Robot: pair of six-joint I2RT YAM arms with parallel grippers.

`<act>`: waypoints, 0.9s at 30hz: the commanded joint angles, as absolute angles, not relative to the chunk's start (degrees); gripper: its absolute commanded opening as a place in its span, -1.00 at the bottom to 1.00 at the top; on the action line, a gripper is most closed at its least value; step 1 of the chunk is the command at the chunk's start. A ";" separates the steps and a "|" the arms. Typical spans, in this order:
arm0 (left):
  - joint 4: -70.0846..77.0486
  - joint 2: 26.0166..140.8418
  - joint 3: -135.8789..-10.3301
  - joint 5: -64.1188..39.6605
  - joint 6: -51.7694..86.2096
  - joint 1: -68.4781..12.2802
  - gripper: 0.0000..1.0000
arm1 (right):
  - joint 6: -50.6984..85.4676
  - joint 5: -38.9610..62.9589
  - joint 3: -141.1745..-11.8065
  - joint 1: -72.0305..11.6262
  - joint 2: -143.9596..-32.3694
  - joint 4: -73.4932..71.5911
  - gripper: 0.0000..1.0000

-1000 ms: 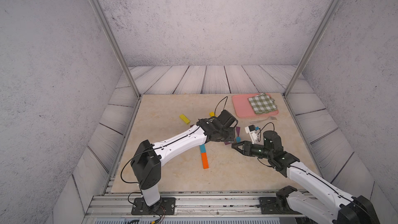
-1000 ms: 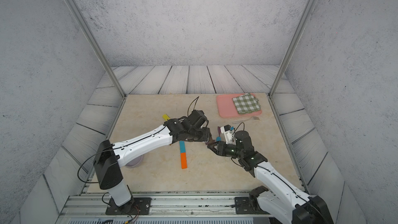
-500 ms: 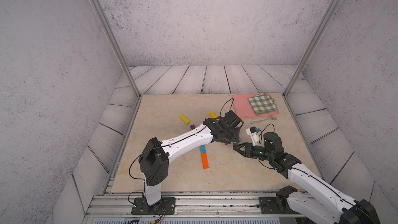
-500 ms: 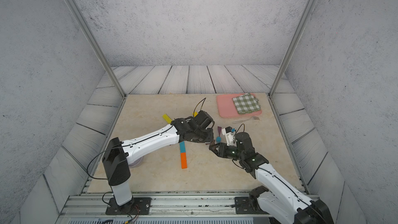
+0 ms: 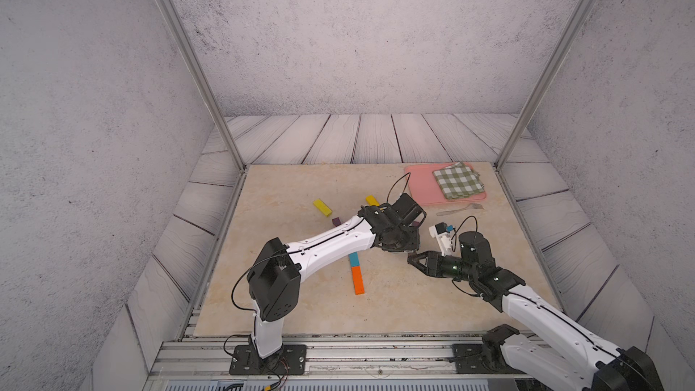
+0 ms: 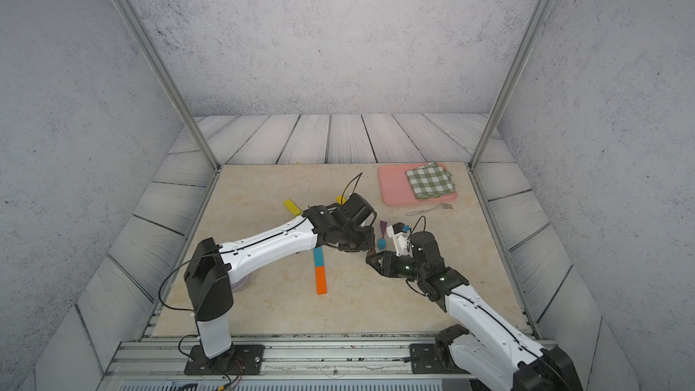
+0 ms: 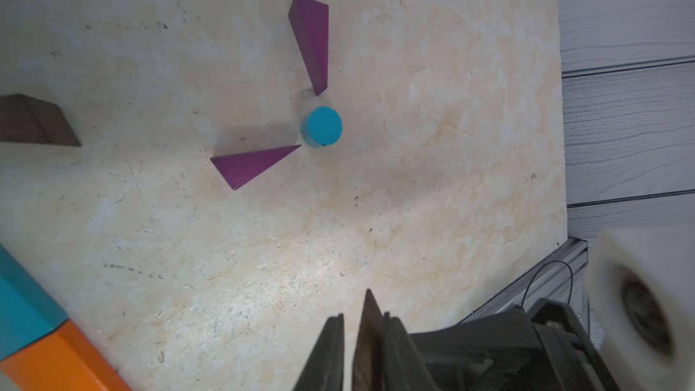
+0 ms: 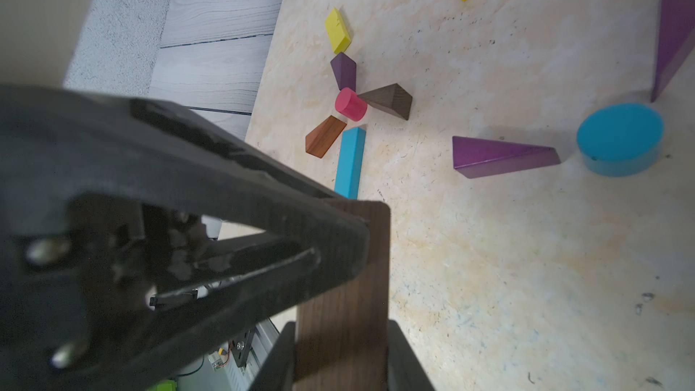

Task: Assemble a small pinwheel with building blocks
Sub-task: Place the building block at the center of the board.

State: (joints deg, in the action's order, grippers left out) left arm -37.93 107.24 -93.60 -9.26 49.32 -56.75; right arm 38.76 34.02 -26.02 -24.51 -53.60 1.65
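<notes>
Pinching one brown wedge (image 8: 344,317): left end effector (image 7: 363,336), right end effector (image 5: 413,258), tip-to-tip

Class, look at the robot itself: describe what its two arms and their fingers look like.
The left arm and the right arm both have glossy white shells with bulky black joints and wrists. Thin black cables loop loosely alongside them. The fingers are matte black, scuffed and tapering. Small green lights glow on the right wrist.

A purple wedge (image 7: 310,39) and a second purple wedge (image 7: 255,165) flank the blue cylinder (image 7: 321,126) (bare table (image 7: 432,182) elsewhere).
</notes>
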 commanded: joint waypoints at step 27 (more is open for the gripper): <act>-47.56 120.73 -105.56 -10.45 62.16 -56.09 -1.00 | 30.00 -4.77 -39.44 -5.79 -54.89 37.32 0.98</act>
